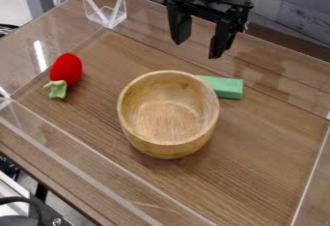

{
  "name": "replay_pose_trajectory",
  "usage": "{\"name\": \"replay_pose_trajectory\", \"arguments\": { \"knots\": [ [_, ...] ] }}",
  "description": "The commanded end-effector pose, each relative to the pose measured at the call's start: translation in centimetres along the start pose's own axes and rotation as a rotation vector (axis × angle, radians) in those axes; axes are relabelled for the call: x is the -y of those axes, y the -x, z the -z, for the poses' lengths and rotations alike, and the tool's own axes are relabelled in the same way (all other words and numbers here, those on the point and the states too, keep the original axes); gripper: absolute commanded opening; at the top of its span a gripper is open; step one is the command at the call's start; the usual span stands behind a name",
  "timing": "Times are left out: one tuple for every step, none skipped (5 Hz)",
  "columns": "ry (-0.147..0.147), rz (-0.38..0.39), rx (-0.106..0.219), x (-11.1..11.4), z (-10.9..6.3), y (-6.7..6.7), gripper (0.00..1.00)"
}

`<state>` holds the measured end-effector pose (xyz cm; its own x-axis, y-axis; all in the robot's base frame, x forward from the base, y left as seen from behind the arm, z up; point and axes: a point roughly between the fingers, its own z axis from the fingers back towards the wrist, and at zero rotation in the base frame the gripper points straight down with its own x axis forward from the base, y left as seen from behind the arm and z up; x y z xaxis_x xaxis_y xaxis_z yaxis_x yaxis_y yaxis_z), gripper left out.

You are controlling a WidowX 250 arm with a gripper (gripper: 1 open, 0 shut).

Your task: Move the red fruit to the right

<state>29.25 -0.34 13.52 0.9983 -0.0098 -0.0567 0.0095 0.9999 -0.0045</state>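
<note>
Brown wood-grain table top, ringed by a low clear acrylic wall along the edges. Near the middle, a round light wooden bowl, upright and hollow, nothing visible inside. Above the far side of the table, hanging over the surface, a black robot gripper, pointing down, fingers spread wide apart and nothing between them; well clear of every object on the table. At the far left corner, a small clear plastic angled bracket, possibly part of the wall, though hard to tell through the glare. Just right of the bowl and slightly behind it, a flat green rectangular block, lying on the wood, close to the bowl's rim but seemingly not touching it. Far over on the left side, near the acrylic wall and well apart from both bowl and gripper, a small bright red rounded toy strawberry, lying on the table with its light green leafy cap pointing toward the near edge. Lower left corner, outside the wall: dark cables and a sliver of floor.
</note>
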Motion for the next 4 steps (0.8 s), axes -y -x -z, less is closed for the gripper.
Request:
{"name": "replay_pose_trajectory", "arguments": {
  "knots": [
    [0.004, -0.020, -0.024, -1.4, -0.5, 0.5, 1.00],
    [0.010, -0.124, -0.013, -3.8, -1.0, 1.6, 1.00],
    [0.015, -0.248, 0.007, -7.5, -1.7, 3.3, 1.00],
    [0.022, -0.357, 0.027, -10.9, -2.1, 5.0, 1.00]
  ]
}}
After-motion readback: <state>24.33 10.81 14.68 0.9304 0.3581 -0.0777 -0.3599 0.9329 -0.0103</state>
